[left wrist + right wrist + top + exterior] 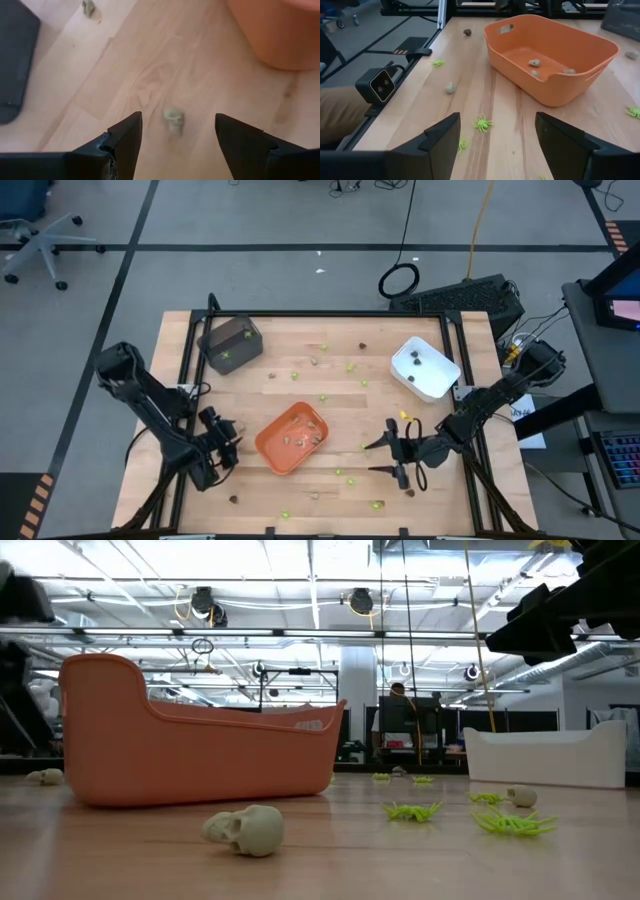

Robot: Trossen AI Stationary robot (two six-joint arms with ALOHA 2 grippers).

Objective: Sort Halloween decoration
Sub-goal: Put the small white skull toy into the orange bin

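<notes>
Tan-grey skull (173,120) upright between left gripper (177,137) fingers, spread apart.

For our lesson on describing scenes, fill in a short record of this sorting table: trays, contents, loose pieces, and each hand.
Trays: orange tray centre, white tray right, dark grey tray left
Orange tray contents: tan-grey skulls
Loose pieces: lime-green spiders, tan-grey skull, on wooden table
Left hand: open, above the skull
Right hand: open, over a spider
</notes>
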